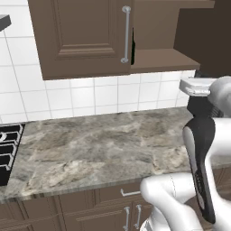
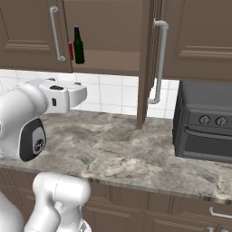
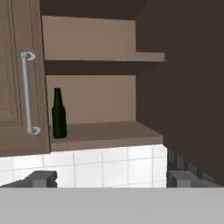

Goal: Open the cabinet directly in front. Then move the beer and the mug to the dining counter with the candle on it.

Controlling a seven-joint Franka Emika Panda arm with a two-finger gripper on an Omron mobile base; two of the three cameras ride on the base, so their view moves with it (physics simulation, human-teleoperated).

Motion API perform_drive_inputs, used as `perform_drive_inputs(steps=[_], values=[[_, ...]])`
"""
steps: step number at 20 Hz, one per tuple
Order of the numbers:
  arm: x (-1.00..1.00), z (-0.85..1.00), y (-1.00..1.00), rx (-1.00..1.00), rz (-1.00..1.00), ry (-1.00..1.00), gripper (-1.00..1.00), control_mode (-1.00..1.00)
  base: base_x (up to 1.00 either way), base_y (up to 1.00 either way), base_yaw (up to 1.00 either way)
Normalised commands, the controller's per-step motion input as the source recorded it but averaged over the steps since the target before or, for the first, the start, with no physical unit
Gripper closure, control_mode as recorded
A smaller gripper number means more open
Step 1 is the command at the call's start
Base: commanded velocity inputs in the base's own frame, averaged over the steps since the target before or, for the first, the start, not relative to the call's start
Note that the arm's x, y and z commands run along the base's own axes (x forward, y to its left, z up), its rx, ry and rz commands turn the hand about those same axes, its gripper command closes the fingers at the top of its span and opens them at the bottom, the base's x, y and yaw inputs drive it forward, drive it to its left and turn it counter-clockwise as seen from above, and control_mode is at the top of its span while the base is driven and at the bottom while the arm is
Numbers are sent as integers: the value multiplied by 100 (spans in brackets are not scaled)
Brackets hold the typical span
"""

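The cabinet's left door (image 1: 81, 36) is closed. Its right door (image 2: 146, 63) is swung open and stands edge-on, with its silver handle (image 2: 158, 63) facing out. On the lower shelf (image 3: 105, 131) stands the beer (image 3: 59, 113) (image 2: 78, 45), upright at the shelf's left end; a sliver of it shows past the door edge (image 1: 133, 45). The red mug (image 2: 71, 50) peeks out beside it, mostly hidden by the left door. My gripper (image 3: 111, 179) is open and empty, back from the shelf and lower than it, over the counter. The dining counter is out of view.
A veined stone counter (image 1: 103, 149) runs under the cabinet against a white tiled wall. A black toaster oven (image 2: 204, 131) sits on it at the right, a stove grate (image 1: 9, 149) at the far left. An upper shelf (image 3: 100, 57) is bare.
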Motion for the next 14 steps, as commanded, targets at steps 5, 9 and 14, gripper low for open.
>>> perform_drive_inputs(steps=[5, 9, 14], values=[[-11, -1, 90, 0, 61, 19, -100, -100, 0, 0, 0], [-3, 0, 7, 0, 4, -1, -100, -100, 0, 0, 0], [0, 10, 42, -5, 1, -18, -100, -100, 0, 0, 0]])
